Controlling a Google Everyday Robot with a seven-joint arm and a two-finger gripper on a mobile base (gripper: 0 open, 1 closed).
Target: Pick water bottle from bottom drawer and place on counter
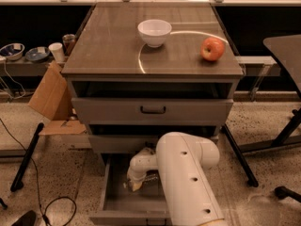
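Observation:
The bottom drawer (117,202) is pulled open at the foot of the grey cabinet. My white arm reaches down into it, and my gripper (134,184) is low inside the drawer near its back left. A small clear ribbed piece of the water bottle (150,177) shows right beside the gripper; the arm hides the rest. The counter (108,46) is the glossy grey-brown cabinet top with a thin pale curved line across it.
A white bowl (154,32) and a red apple (212,49) stand on the counter. The two upper drawers (153,109) are slightly open. A cardboard box (51,95) leans at the left, with cables on the floor. A table leg (240,154) slants at the right.

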